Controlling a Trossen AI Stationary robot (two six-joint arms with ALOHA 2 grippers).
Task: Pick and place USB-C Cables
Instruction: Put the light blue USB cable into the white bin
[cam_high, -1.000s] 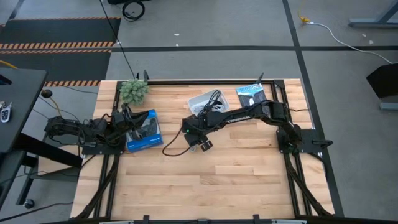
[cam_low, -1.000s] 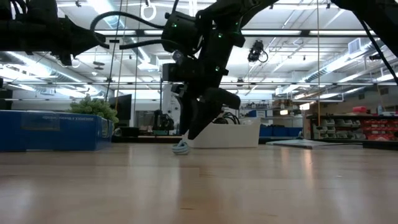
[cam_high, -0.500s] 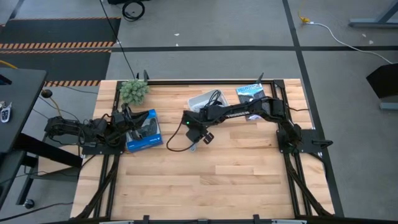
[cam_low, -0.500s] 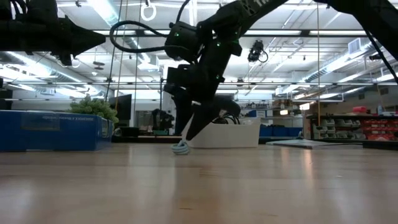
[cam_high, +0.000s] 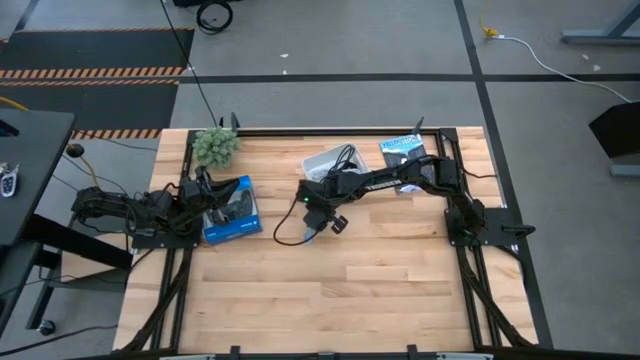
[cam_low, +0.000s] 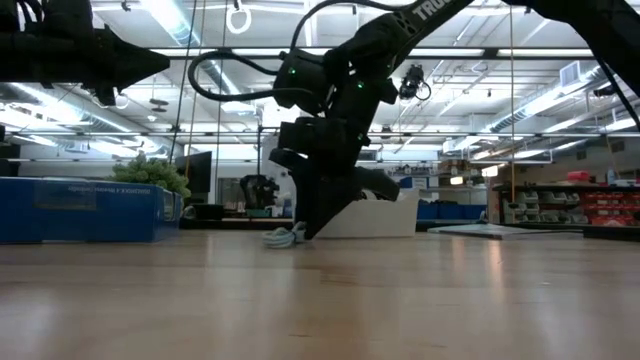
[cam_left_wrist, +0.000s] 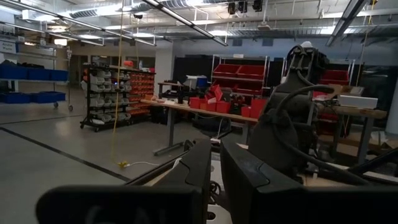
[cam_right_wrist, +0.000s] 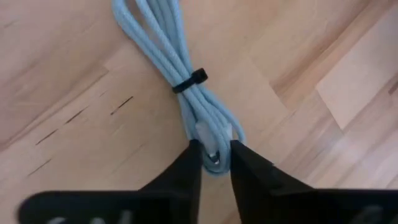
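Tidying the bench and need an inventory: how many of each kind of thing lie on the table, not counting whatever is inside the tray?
Cables outside the tray: 2 (pale blue-grey cable, black cable)
White tray: 1
Blue box: 1
Dark packet: 1
Plant: 1
Total: 6

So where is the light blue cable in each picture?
High view: the pale blue cable lies mid-table, under the right gripper.
Low view: a small coil on the wood, at that gripper's tips.
Left wrist view: not in it.
Right wrist view: bundled with a black tie, its end between the fingers.
Shared landmark: the white tray.
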